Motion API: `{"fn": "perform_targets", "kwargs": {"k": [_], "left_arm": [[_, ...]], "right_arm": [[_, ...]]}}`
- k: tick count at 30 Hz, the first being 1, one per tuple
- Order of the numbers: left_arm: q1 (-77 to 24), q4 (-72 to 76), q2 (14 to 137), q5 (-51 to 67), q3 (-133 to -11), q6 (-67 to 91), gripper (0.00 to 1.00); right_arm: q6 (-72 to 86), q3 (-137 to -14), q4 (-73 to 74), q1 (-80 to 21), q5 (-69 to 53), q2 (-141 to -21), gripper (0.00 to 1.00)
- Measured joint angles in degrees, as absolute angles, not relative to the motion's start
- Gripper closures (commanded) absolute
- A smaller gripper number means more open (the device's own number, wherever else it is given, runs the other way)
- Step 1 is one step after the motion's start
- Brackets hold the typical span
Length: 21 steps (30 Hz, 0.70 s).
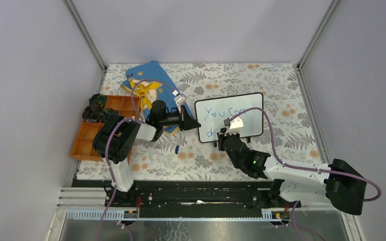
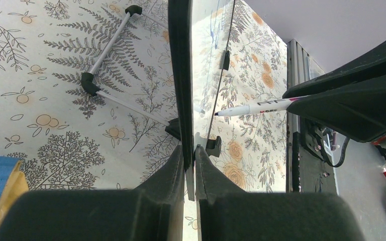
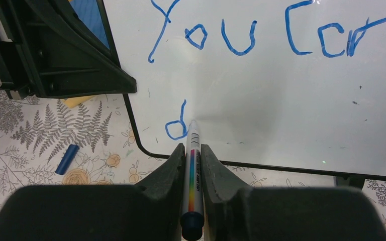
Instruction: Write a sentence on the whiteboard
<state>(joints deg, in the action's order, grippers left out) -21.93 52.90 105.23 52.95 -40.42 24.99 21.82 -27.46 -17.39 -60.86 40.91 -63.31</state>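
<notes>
- A tray (image 1: 88, 143), orange, sits at the left edge of the bench (image 1: 291, 100). Dark things fill its far compartments, and I cannot make them out.
- A blue book (image 1: 148, 80) lies just right of the tray, partly under my left arm.
- My left gripper (image 1: 193, 124) (image 2: 189, 160) is pinching the whiteboard's left edge. Its fingers (image 2: 173, 170) are pressed against both faces of the black frame, low on that side.
- A small blue cap (image 1: 177, 149) (image 3: 67, 159) lies on the bench, near the board's lower left corner and apart from it.
- The whiteboard (image 1: 246, 108) (image 2: 203, 65) (image 3: 281, 105) stands on its feet mid-bench, facing my arms.
- The sentence (image 1: 221, 113) (image 3: 238, 51) so far reads "You can" in blue along the top. A lone "d" (image 3: 176, 128) begins the second line at lower left.
- The marker (image 2: 261, 106) (image 3: 193, 165) points at the board, its tip not quite touching the white surface just right of the "d".
- My right gripper (image 1: 226, 135) (image 3: 193, 153) is clamped on the marker's barrel, with one finger on each side.
</notes>
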Motion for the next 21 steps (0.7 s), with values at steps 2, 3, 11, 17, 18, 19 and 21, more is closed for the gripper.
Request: {"fn": "perform_targets", "kwargs": {"k": [2,3,11,17,18,19,21], "left_arm": [[-21.9,52.9,105.2,52.9,-40.4,24.9,1.00],[-21.9,52.9,105.2,52.9,-40.4,24.9,1.00],[-21.9,52.8,105.2,52.9,-40.4,24.8,1.00],[-21.9,52.8,105.2,52.9,-40.4,24.8,1.00],[-21.9,52.7,105.2,52.9,-40.4,24.8,1.00],[-21.9,52.7,105.2,52.9,-40.5,24.8,1.00],[-21.9,52.7,105.2,52.9,-40.5,24.8,1.00]], "right_arm": [[21.9,-27.5,-17.4,-60.6,40.9,-63.5,1.00],[21.9,-27.5,-17.4,-60.5,40.9,-63.6,1.00],[22.3,-27.5,-17.4,-59.7,40.7,-64.6,1.00],[22.8,-27.5,-17.4,-59.7,39.4,-64.9,1.00],[22.9,-27.5,-17.4,-59.7,39.4,-64.9,1.00],[23.0,-27.5,-17.3,-59.7,39.4,-64.9,1.00],[23.1,-27.5,-17.1,-59.7,39.3,-64.9,1.00]]}}
